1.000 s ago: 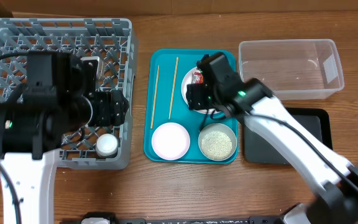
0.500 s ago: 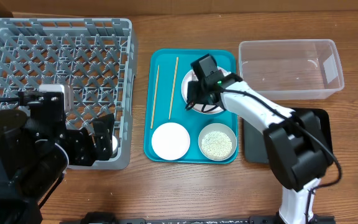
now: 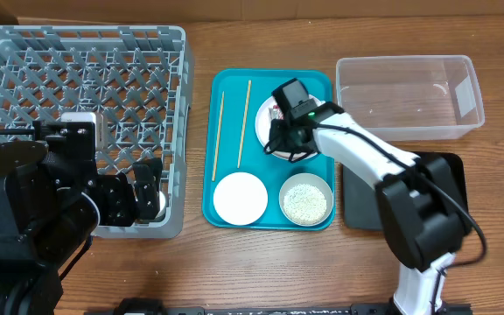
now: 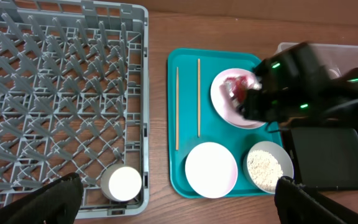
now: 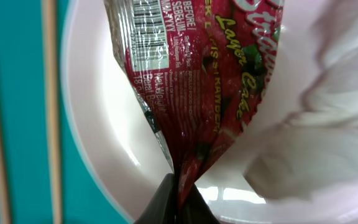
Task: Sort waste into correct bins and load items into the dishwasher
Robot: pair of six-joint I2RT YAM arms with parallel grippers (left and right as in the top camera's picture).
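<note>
The red snack wrapper [image 5: 197, 93] lies with white tissue [image 5: 316, 143] on a round white plate [image 5: 104, 124] in the teal tray [image 3: 230, 87]. My right gripper [image 5: 178, 186] is shut on the wrapper's lower end; overhead it [image 3: 287, 131] hangs over the plate [image 3: 264, 122]. Two chopsticks [image 3: 219, 136] lie on the tray's left side. In front sit an empty white bowl [image 3: 240, 197] and a bowl of rice [image 3: 305, 199]. A tiny white cup [image 4: 124, 182] stands in the grey dish rack [image 3: 77, 70]. My left gripper [image 4: 179, 208] is wide open above the rack's near right corner, holding nothing.
The clear plastic tub [image 3: 409, 96] stands at the back right, with the black tray [image 3: 449, 175] in front of it. My left arm [image 3: 24, 210] covers the rack's front left part. Bare wooden table [image 3: 278, 262] runs along the front.
My right gripper has come down onto the plate and shut on the red wrapper. My left arm has drawn back toward the front left with its jaws opening fully.
</note>
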